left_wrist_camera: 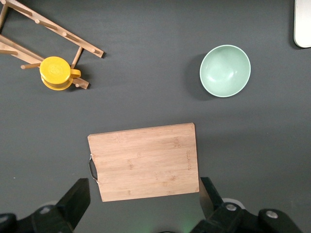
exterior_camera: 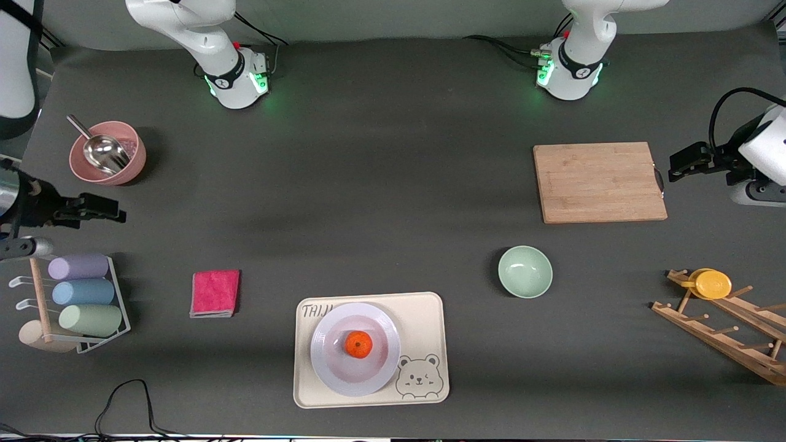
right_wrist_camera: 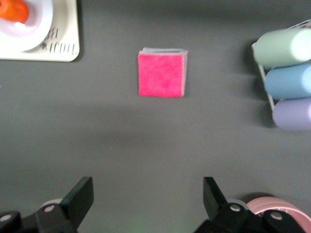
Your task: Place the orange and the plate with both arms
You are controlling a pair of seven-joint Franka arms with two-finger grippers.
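The orange (exterior_camera: 358, 344) sits in the middle of the white plate (exterior_camera: 325, 363). The plate rests on the cream bear tray (exterior_camera: 424, 319), near the front camera. Both also show at the corner of the right wrist view: the orange (right_wrist_camera: 12, 8) on the plate (right_wrist_camera: 43, 19). My left gripper (exterior_camera: 673, 169) is open and empty, high over the table edge beside the cutting board (exterior_camera: 599, 182); in its own view (left_wrist_camera: 145, 194) the board (left_wrist_camera: 143, 160) lies far below. My right gripper (exterior_camera: 118, 210) is open and empty, high over the right arm's end; its own view (right_wrist_camera: 148, 194) shows a pink cloth on the mat.
A pale green bowl (exterior_camera: 525, 271) stands between board and tray. A wooden rack (exterior_camera: 724, 325) holds a yellow cup (exterior_camera: 712, 284). A pink folded cloth, a rack of pastel cups (exterior_camera: 86, 294) and a pink bowl with a scoop (exterior_camera: 107, 153) lie toward the right arm's end.
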